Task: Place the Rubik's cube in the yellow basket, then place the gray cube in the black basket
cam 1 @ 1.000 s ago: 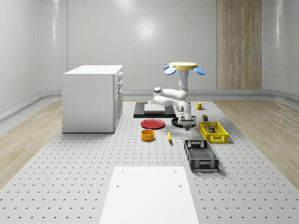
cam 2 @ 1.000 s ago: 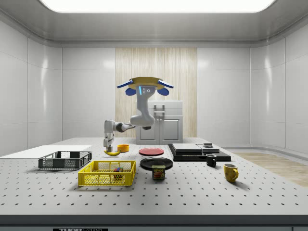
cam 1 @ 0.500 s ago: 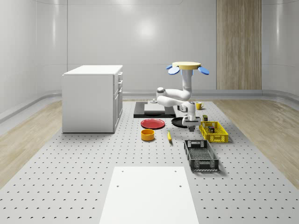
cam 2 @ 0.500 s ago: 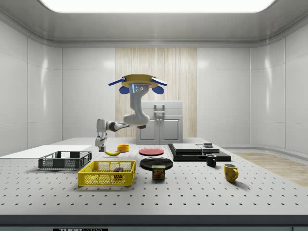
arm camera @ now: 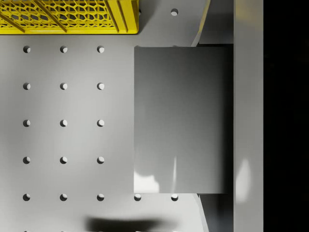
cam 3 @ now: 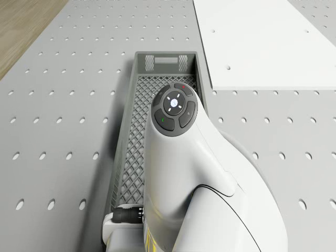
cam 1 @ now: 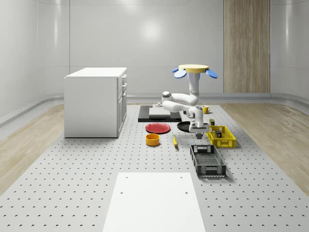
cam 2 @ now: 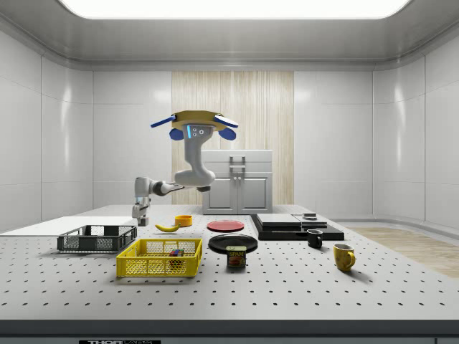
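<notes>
Two baskets are set side by side on the desk (cam 1: 72,193): the Rubik's cube (cam 2: 174,253) is seen in the yellow basket (cam 1: 220,137), while the gray cube (arm camera: 183,118), gripped in the hand (cam 1: 199,129), is held near the black basket (cam 1: 207,161) beneath the hovering drone (cam 1: 195,70)

White arm (cam 2: 188,172) under a tan-topped drone (cam 2: 195,119) with blue rotors.

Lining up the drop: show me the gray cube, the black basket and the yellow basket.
gray cube (arm camera: 183,121): wrist view, middle of its flat gray face.
black basket (cam 1: 208,166): whole-scene view, near-end wall.
yellow basket (cam 2: 159,266): side view, front mesh wall.
</notes>
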### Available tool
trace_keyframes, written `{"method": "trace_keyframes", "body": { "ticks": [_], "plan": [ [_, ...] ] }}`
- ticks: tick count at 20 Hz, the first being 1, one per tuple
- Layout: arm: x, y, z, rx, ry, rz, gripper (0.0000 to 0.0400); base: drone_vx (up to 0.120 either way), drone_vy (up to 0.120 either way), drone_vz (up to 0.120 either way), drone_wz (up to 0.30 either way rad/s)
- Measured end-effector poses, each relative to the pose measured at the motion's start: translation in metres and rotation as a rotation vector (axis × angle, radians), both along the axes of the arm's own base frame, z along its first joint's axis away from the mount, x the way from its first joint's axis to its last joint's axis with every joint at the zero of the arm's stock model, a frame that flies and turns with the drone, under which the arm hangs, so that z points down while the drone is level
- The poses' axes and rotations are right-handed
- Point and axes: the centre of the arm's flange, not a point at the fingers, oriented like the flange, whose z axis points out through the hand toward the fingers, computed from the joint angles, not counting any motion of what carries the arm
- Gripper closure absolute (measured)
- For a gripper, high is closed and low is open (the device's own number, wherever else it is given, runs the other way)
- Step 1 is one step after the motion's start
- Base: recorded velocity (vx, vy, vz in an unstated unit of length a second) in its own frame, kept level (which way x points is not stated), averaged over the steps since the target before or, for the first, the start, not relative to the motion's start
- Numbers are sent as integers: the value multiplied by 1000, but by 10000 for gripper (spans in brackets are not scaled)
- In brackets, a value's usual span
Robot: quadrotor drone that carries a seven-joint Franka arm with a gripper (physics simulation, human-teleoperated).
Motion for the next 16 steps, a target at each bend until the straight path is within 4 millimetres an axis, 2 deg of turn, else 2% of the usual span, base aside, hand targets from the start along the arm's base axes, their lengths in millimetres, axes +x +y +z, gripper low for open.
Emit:
{"method": "trace_keyframes", "body": {
  "ticks": [16],
  "plan": [
    [0,0,0,0,0,0,150,120,0,0,0]
  ]
}}
